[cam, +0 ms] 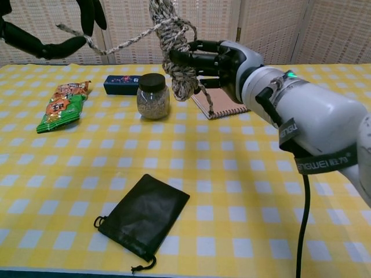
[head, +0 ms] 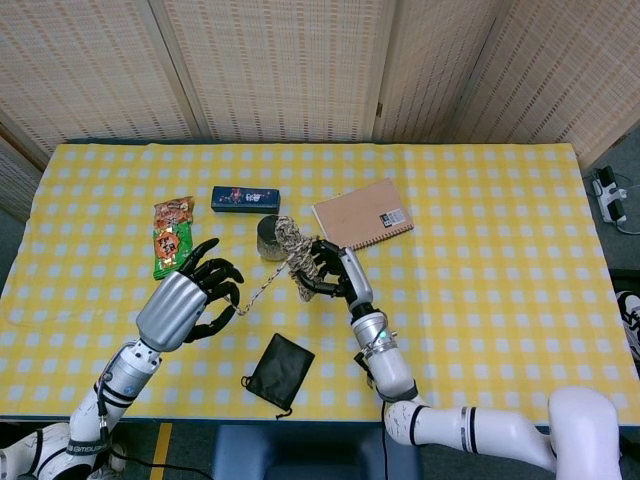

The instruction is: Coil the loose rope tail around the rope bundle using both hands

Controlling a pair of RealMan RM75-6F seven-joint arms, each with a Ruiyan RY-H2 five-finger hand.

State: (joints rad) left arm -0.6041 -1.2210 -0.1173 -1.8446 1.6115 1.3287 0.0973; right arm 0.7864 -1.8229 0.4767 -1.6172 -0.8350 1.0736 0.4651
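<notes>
My right hand (head: 330,268) (cam: 215,58) grips the speckled rope bundle (head: 296,255) (cam: 174,49), holding it upright and raised above the table. The loose rope tail (head: 262,285) (cam: 119,41) sags slightly from the bundle out to the left. My left hand (head: 193,296) (cam: 52,40) pinches the tail's end between thumb and a finger, with the other fingers spread. Both hands are lifted well off the yellow checked tablecloth (head: 480,230) (cam: 243,191).
A black drawstring pouch (head: 276,370) (cam: 143,217) lies near the front edge. A glass jar (head: 268,236) (cam: 153,95), a blue box (head: 244,198) (cam: 120,83), snack packets (head: 170,238) (cam: 61,105) and a brown notebook (head: 362,216) (cam: 215,107) sit behind.
</notes>
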